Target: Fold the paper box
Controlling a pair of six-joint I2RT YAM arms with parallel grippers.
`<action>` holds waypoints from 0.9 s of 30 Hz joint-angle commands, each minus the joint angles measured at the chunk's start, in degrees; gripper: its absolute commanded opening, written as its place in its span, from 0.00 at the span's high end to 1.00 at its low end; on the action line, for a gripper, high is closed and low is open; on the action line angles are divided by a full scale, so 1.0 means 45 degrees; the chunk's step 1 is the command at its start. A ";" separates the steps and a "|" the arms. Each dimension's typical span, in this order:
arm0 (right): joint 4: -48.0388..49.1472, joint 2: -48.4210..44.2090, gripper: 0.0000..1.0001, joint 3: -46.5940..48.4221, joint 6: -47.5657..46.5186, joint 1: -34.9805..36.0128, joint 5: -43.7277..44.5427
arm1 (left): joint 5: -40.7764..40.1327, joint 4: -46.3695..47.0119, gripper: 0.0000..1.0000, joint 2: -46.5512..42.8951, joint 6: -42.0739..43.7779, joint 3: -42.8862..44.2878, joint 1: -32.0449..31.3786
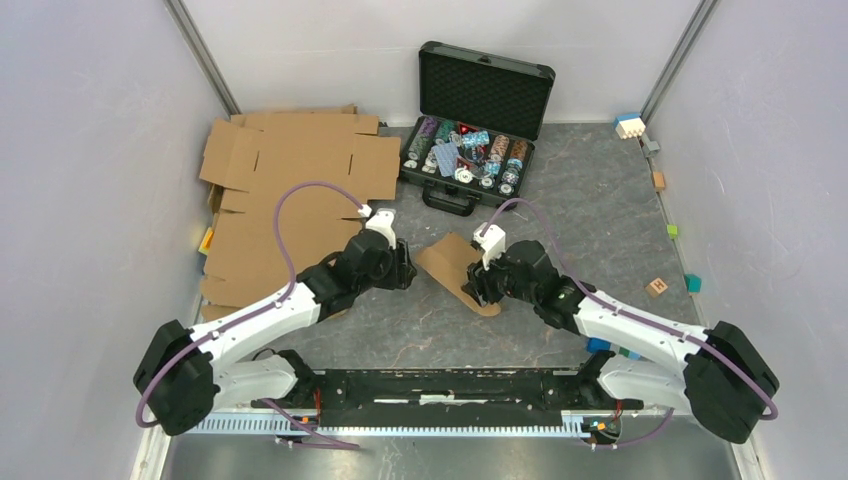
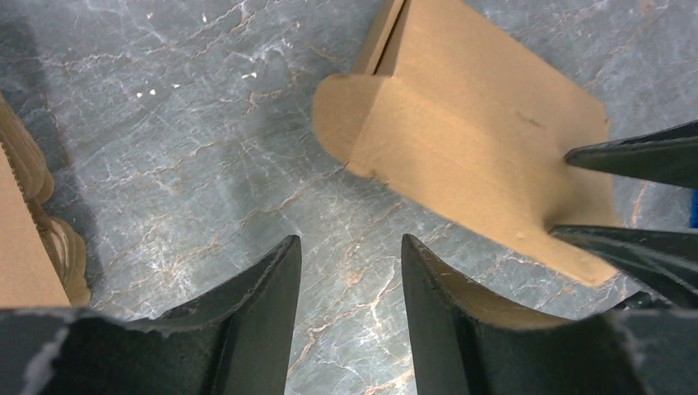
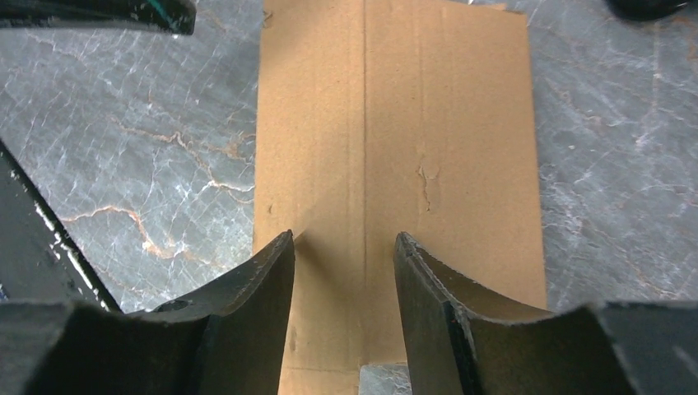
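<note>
A robot lab's test cell: plain white walls with metal corner posts box in a grey marbled surface. Two arms are bolted along the bottom edge. Props lie around: chip case upper centre, cardboard sheets upper left, toy blocks down the right.

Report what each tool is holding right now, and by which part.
Nothing is gripped. The left tool is open over the bare table; the right tool straddles the end of the paper box, jaws apart.
</note>
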 commanded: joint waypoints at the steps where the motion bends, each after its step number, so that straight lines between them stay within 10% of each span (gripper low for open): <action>1: 0.0043 0.0504 0.46 0.0352 -0.0118 -0.0227 -0.1137 | 0.0300 0.0409 0.44 0.0293 0.0414 0.0836 0.0094; 27: -0.1627 -0.0242 0.39 0.0930 -0.0056 -0.1023 -0.0248 | 0.1275 0.1449 0.57 0.4324 0.1876 0.3455 0.0714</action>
